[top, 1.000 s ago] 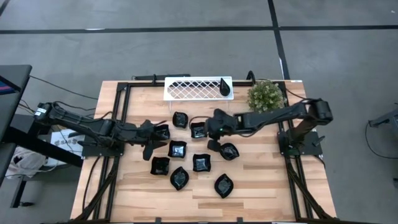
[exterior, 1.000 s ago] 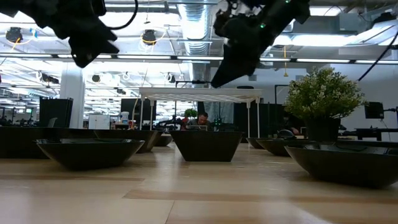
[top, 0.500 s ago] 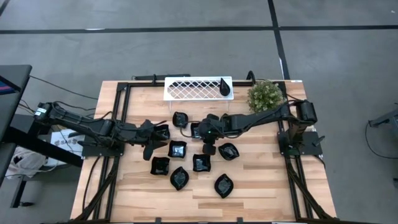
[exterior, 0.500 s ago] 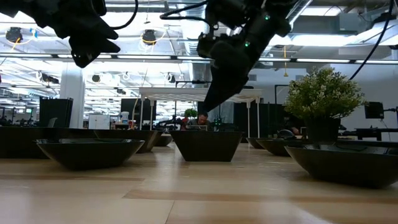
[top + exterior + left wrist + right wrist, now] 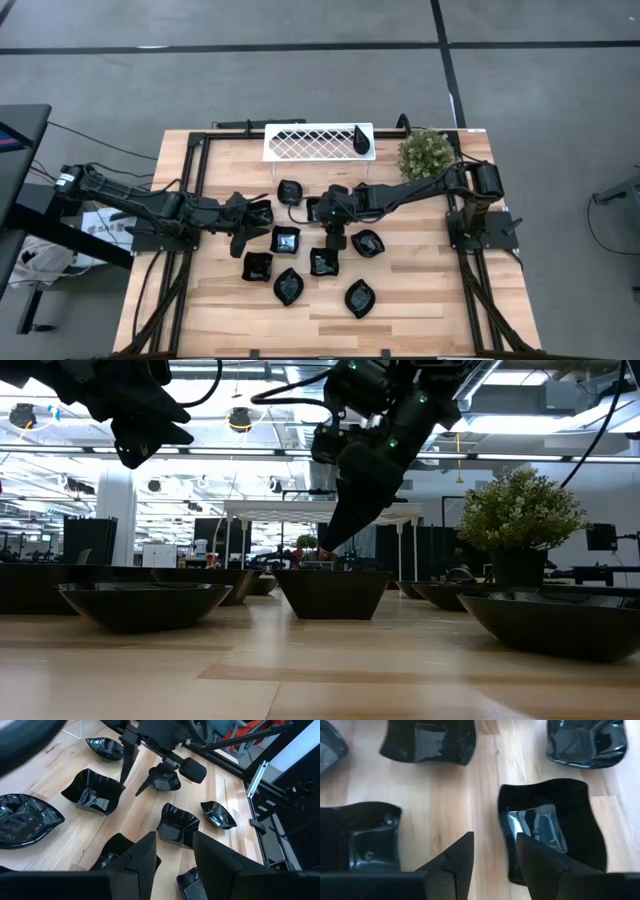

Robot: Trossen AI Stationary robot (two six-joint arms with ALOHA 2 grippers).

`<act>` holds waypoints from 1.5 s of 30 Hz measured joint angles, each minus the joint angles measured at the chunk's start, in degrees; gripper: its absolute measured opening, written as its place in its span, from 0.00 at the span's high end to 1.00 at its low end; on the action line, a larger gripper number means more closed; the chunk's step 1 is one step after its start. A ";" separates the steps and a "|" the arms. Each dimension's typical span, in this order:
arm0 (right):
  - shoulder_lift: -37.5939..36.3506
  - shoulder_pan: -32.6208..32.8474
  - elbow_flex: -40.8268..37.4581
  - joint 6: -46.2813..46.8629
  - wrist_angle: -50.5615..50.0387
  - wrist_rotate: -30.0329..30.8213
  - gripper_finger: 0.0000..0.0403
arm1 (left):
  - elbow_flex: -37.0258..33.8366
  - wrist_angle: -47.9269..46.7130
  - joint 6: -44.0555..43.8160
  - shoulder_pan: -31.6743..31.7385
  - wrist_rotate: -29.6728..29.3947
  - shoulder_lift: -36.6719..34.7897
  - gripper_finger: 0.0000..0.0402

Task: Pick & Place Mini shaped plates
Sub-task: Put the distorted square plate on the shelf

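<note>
Several glossy black mini shaped plates rest bottom-down on the wooden table. Another stands on the white lattice tray. My right gripper is open and points slanting down over the middle of the group. Its fingers stand on either side of the rim of a square plate, one over the hollow and one over bare wood. In the low view its fingertips hang clear above the plates. My left gripper hovers open and empty at the group's left side.
A potted green plant stands at the back right beside the tray. Black frame rails run along the table's left and right sides. Plates lie close together around my right gripper. Bare wood shows along the near edge.
My right gripper has moved toward the table's left edge and come down, its arm stretching out over the middle plates. Its tips now hang lower over the plates. The plates have stayed in place.
</note>
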 joint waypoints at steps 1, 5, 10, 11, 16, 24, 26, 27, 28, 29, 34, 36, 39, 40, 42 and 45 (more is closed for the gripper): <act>0.00 0.00 0.00 0.00 0.17 0.02 0.65 | 0.00 0.01 0.00 0.00 0.00 0.00 0.67; 0.00 0.04 0.00 -0.05 0.14 0.00 0.66 | 0.00 0.01 0.00 0.00 0.00 0.00 0.67; -0.75 0.04 -0.02 3.32 -0.54 0.11 0.66 | 0.00 -0.07 0.00 -0.01 0.00 0.00 0.67; -1.53 0.04 -0.02 4.48 -1.01 0.07 0.67 | 0.00 -0.23 -0.06 0.00 0.00 0.00 0.67; -8.23 1.12 -0.02 3.88 -5.45 2.02 0.70 | -0.04 -1.14 -0.20 0.55 0.10 0.00 0.67; -21.78 1.65 0.00 1.38 -16.32 6.12 0.71 | -0.04 -13.00 -1.14 7.67 6.39 0.97 0.67; -24.81 1.16 0.00 1.43 -19.41 6.14 0.71 | -0.04 -17.47 -1.89 9.39 7.87 1.43 0.67; -26.14 0.89 0.00 1.44 -20.84 6.14 0.71 | -0.04 -19.09 -1.94 9.98 7.96 1.82 0.67; -27.33 0.64 -0.06 1.51 -21.82 6.14 0.71 | -0.04 -20.16 -1.95 10.33 7.96 2.04 0.67; -28.54 0.43 -0.25 1.76 -22.53 6.12 0.71 | -0.04 -21.17 -1.92 10.56 7.81 2.31 0.67; -34.24 -0.39 -2.96 3.27 -22.72 6.12 0.71 | -0.04 -21.68 1.85 10.80 7.55 4.05 0.67; -35.83 -0.48 -4.17 4.55 -23.30 6.12 0.71 | -0.04 -21.61 4.97 10.30 7.56 5.20 0.67; -38.03 -0.47 -6.04 6.23 -23.24 6.11 0.71 | -0.04 -20.64 10.61 9.62 7.19 7.10 0.67; -38.57 -0.44 -6.70 6.97 -23.13 6.09 0.71 | -0.04 -20.21 12.26 9.37 6.83 7.67 0.67; -39.14 -0.44 -7.92 8.47 -23.22 6.09 0.71 | -0.04 -19.26 15.44 8.94 5.93 8.64 0.67; -39.45 0.01 -8.94 10.31 -23.18 6.12 0.71 | -0.04 -18.36 18.79 8.72 4.96 9.84 0.67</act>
